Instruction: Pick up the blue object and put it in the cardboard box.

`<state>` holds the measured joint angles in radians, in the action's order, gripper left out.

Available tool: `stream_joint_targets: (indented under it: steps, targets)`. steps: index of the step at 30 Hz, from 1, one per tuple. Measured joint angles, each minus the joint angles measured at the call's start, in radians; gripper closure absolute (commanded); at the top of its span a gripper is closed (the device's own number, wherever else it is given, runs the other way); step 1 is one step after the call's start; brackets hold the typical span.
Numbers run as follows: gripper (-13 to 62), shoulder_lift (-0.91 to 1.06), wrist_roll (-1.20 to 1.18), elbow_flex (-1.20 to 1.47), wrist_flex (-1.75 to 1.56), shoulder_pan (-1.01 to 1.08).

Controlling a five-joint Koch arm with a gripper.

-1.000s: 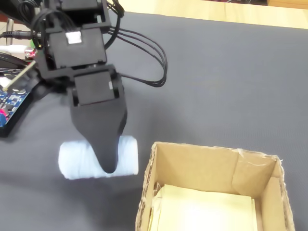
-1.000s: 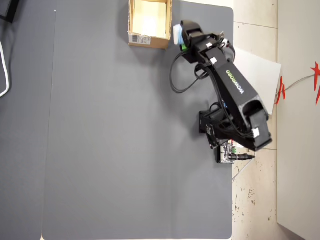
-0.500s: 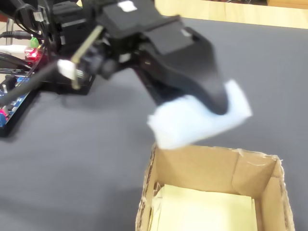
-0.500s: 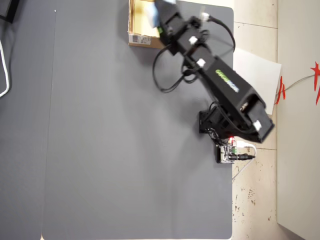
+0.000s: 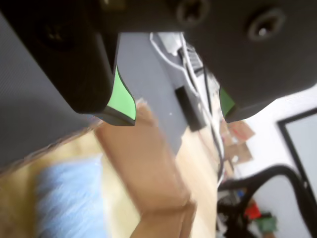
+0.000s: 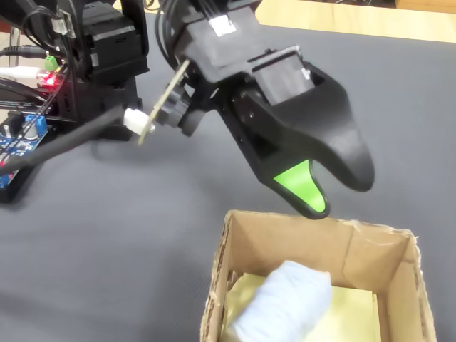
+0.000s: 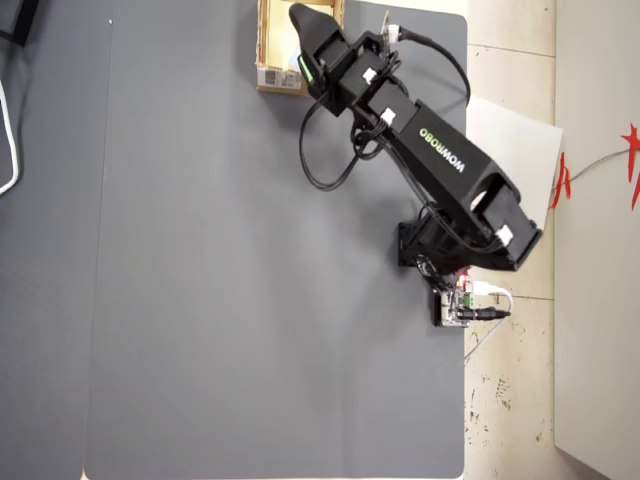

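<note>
The blue object [image 6: 281, 303] is a pale blue soft block lying inside the cardboard box [image 6: 356, 249], on its yellowish floor. In the wrist view the blue object [image 5: 72, 198] is a blur at lower left, beside a tan wall of the box [image 5: 148, 168]. My gripper [image 6: 335, 194] hangs just above the box's far rim, open, with nothing between its green-padded fingers [image 6: 303, 185]. The wrist view shows the gripper [image 5: 177, 115] with a wide gap between its jaws. From overhead, the gripper [image 7: 305, 45] reaches over the box [image 7: 275, 45] at the mat's top edge.
The arm's base [image 6: 85, 57], with wires and a dark-blue circuit board [image 6: 18, 139], stands at the left in the fixed view. A grey mat [image 7: 250, 300] covers the table. A white cable [image 7: 8, 130] lies at its left edge in the overhead view.
</note>
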<state>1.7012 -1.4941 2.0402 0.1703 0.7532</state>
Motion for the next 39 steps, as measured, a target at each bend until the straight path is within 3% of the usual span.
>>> stream_joint_targets:
  steps: [6,20,29,39]
  targets:
    - [15.7,0.107,0.0,0.029,-0.002,-0.126]
    - [15.7,0.448,-0.031,0.517,0.0,-0.508]
    - [15.7,0.572,-0.04,0.758,-0.002,-0.598]
    - [14.9,0.581,-0.126,0.942,-0.086,-0.618]
